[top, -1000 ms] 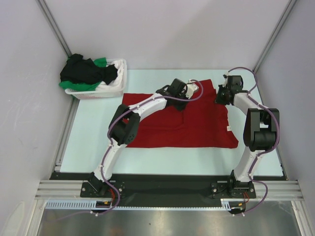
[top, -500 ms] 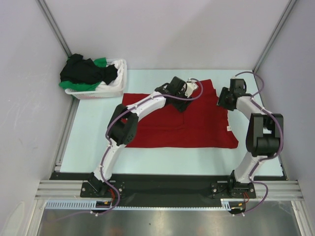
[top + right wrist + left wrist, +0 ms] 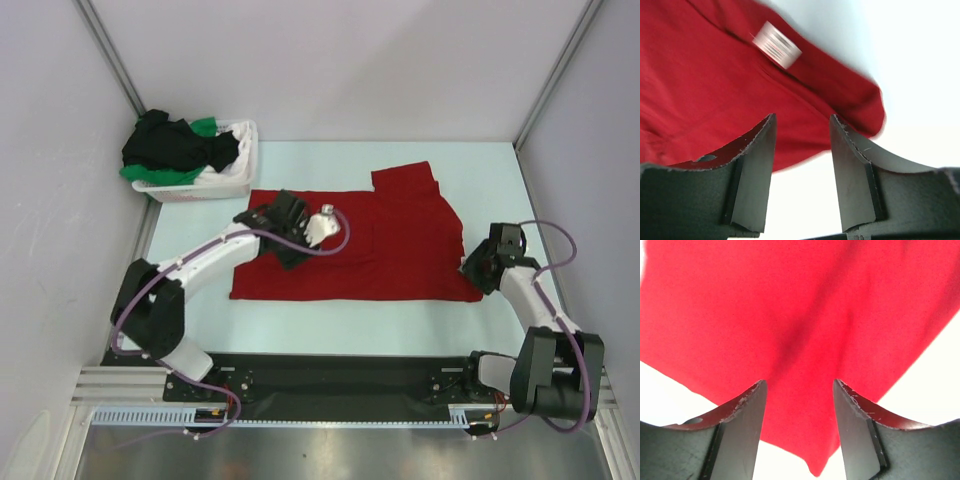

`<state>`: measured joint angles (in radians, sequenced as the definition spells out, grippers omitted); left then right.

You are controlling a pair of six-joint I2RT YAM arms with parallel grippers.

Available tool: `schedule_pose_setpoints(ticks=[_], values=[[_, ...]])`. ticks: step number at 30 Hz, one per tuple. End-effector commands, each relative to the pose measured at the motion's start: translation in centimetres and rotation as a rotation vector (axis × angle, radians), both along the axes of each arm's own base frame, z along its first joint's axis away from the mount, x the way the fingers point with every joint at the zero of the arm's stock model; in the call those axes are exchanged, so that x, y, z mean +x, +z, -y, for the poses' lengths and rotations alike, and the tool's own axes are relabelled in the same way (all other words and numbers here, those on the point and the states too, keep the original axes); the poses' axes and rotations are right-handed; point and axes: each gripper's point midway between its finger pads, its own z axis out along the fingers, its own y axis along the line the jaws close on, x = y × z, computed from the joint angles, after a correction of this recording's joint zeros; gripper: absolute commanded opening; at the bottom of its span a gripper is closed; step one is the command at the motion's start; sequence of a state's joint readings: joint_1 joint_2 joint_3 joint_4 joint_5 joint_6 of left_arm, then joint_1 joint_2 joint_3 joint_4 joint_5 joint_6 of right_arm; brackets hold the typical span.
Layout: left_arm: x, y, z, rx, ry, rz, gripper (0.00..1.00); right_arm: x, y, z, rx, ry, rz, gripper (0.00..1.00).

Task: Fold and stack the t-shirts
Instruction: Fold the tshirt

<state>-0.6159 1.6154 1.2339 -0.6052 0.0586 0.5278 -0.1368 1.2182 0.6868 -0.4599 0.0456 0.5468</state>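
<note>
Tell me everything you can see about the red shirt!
The red shirt is soft plain cloth, spread nearly flat on the pale table. A squarish piece sticks out at its far edge. A small pale label sits near its right corner. The left fingers hover over its left part, the right fingers by its near right corner, all open, gripping nothing.

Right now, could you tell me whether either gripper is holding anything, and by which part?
Nothing is held: the left gripper and right gripper are both open over the red shirt.
</note>
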Motion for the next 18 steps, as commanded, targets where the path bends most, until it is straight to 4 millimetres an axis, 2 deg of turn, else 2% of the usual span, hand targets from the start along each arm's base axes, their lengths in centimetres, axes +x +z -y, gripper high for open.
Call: schedule_pose_setpoints(ticks=[1, 2, 3, 6, 9, 11, 14, 17, 18], values=[[-5.2, -3.8, -6.0, 0.199, -0.079, -0.1, 0.61, -1.8, 0.1, 0.0, 0.031, -0.1, 0.009, 0.51], [-7.0, -5.3, -7.7, 0.236, -0.085, -0.137, 0.61, -2.5, -0.5, 0.0, 0.032, -0.109, -0.004, 0.51], [-7.7, -5.1, -8.5, 0.24, -0.09, -0.135, 0.62, -2.7, -0.6, 0.0, 0.035, -0.122, 0.003, 0.51], [-9.0, -6.8, -11.7, 0.304, -0.065, -0.149, 0.63, -3.3, -1.8, 0.5, 0.017, -0.148, -0.004, 0.51], [-9.2, -8.3, -14.4, 0.358, -0.011, -0.136, 0.64, -3.3, -2.6, 0.1, 0.039, -0.143, -0.029, 0.5], [-9.9, -9.3, -15.5, 0.382, 0.012, -0.144, 0.64, -4.1, -3.3, -0.2, 0.054, -0.125, -0.081, 0.5], [-10.3, -10.3, -15.6, 0.372, 0.026, -0.144, 0.64, -4.6, -3.7, 0.2, 0.041, -0.128, -0.101, 0.47], [-10.9, -11.5, -15.9, 0.363, 0.046, -0.151, 0.6, -5.2, -4.3, 0.9, 0.043, -0.158, -0.114, 0.36], [-10.4, -11.7, -15.8, 0.353, 0.061, -0.13, 0.48, -5.2, -4.2, 0.8, 0.079, -0.161, -0.108, 0.25]])
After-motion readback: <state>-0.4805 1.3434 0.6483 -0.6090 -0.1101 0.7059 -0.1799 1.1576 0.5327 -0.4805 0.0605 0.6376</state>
